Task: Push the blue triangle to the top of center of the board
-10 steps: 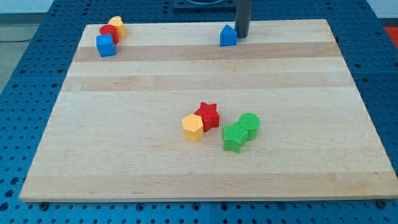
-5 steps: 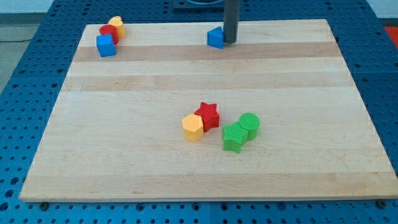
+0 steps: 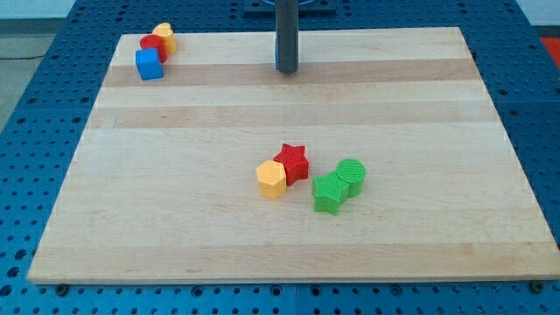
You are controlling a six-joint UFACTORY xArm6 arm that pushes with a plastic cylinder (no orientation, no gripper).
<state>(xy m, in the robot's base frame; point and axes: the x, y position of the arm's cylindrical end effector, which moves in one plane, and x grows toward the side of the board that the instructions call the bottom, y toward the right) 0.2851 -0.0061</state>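
Observation:
The blue triangle (image 3: 276, 58) is near the top middle of the wooden board (image 3: 175, 219). It is almost fully hidden behind my rod; only a thin blue sliver shows at the rod's left edge. My tip (image 3: 287, 70) rests on the board right at the block, in front of it in this view. Whether the tip touches the block cannot be told.
A blue cube (image 3: 149, 64), a red cylinder (image 3: 152, 47) and a yellow block (image 3: 164, 36) cluster at the top left corner. Near the middle sit a yellow hexagon (image 3: 272, 179), a red star (image 3: 293, 163), a green star (image 3: 329, 193) and a green cylinder (image 3: 352, 176).
My rod has moved left along the top of the board, pushing the blue triangle left with it. The triangle is now mostly hidden behind the rod. The other blocks have not moved.

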